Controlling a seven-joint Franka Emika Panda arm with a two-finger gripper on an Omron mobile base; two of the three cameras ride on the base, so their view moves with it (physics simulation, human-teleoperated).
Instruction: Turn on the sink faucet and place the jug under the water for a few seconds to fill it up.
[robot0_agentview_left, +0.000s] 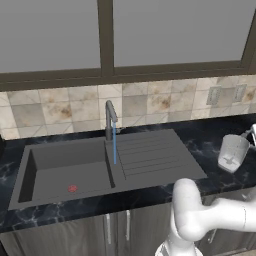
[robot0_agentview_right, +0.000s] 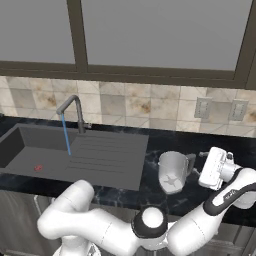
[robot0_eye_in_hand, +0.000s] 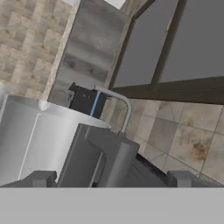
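Note:
The sink faucet (robot0_agentview_left: 109, 120) (robot0_agentview_right: 75, 107) stands behind the dark grey sink (robot0_agentview_left: 60, 167) (robot0_agentview_right: 20, 145). The water (robot0_agentview_left: 114, 145) (robot0_agentview_right: 66, 135) runs from its spout in a thin blue stream and lands by the inner edge of the ribbed drainboard (robot0_agentview_left: 150, 155). The jug (robot0_agentview_left: 233, 152) (robot0_agentview_right: 173, 172) (robot0_eye_in_hand: 35, 140) stands upright on the black counter, right of the sink, with the cross mark on its base seen from above. My gripper (robot0_agentview_right: 196, 165) (robot0_eye_in_hand: 112, 178) is at the jug's right side. Its fingers are spread wide on either side of the jug's handle (robot0_eye_in_hand: 103, 157), and no contact shows.
The black marble counter (robot0_agentview_left: 205, 142) runs around the sink. Wall outlets (robot0_agentview_right: 202, 107) sit on the tiled backsplash behind the jug. A large window spans the wall above. Cabinet doors (robot0_agentview_left: 117, 227) lie below the counter's front edge.

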